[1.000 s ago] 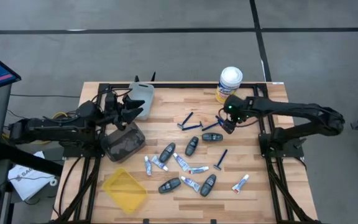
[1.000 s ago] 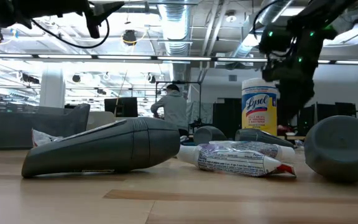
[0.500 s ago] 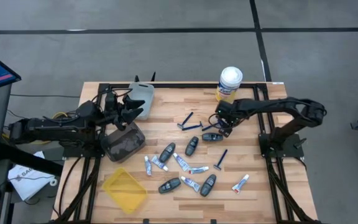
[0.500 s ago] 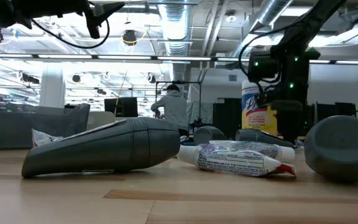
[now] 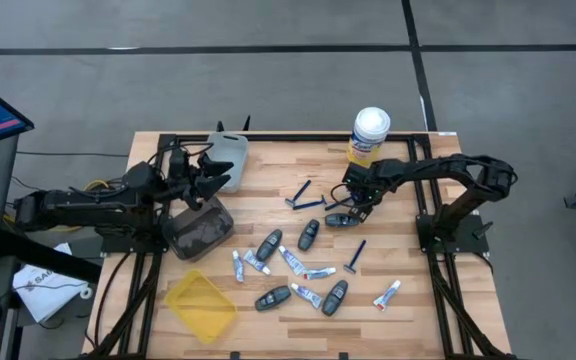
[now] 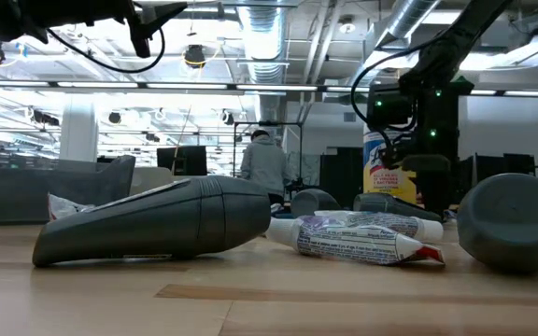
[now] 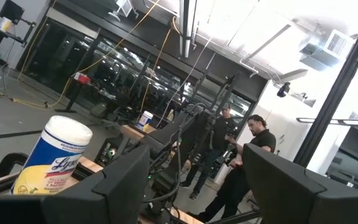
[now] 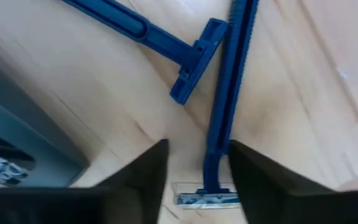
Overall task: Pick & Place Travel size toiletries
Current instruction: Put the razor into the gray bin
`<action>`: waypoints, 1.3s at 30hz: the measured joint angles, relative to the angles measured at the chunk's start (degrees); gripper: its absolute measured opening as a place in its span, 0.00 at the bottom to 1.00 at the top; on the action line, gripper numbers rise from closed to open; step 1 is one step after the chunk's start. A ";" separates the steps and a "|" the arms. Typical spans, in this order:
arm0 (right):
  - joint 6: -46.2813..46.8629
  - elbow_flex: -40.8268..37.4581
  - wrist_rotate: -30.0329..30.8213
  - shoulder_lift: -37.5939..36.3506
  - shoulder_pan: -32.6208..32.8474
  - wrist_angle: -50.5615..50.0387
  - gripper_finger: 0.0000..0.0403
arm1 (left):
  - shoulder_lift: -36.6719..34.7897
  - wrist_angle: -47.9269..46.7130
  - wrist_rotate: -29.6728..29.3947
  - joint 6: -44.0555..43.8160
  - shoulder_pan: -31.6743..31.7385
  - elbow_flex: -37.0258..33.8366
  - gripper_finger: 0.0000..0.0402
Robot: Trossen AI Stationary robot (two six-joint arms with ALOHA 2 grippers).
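Right gripper (image 8: 194, 171) low over the wooden table (image 5: 408, 310), dark fingers astride a slim blue plastic razor (image 8: 224, 99), not yet pinching; left gripper (image 5: 213, 170) hovers spread above a grey bin (image 5: 200, 228)

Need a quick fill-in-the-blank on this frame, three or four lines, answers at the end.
1. The right tool is down at the table with a ____ razor between its fingers.
2. The white-lidded wipes canister stands at the table's ____ edge.
3. The left tool hovers by the grey tub, above a dark ____.
4. The empty tray near the front left is ____.

Missing words: blue; far; bin; yellow
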 joint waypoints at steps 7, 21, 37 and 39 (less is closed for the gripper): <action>0.65 -0.04 -0.70 -0.07 0.07 -0.43 0.05 | 0.00 0.00 0.02 -0.02 0.00 0.00 0.63; 3.57 3.93 0.40 -7.89 -1.32 -4.94 0.03 | 0.00 0.13 0.04 -0.40 0.00 0.00 0.63; 3.31 25.45 -3.60 -12.23 5.27 7.69 0.01 | 11.18 8.04 -0.26 -2.99 0.00 0.00 0.63; 3.00 28.15 -3.72 -11.27 6.36 9.99 0.00 | 14.38 12.39 -0.12 -3.02 0.00 0.00 0.63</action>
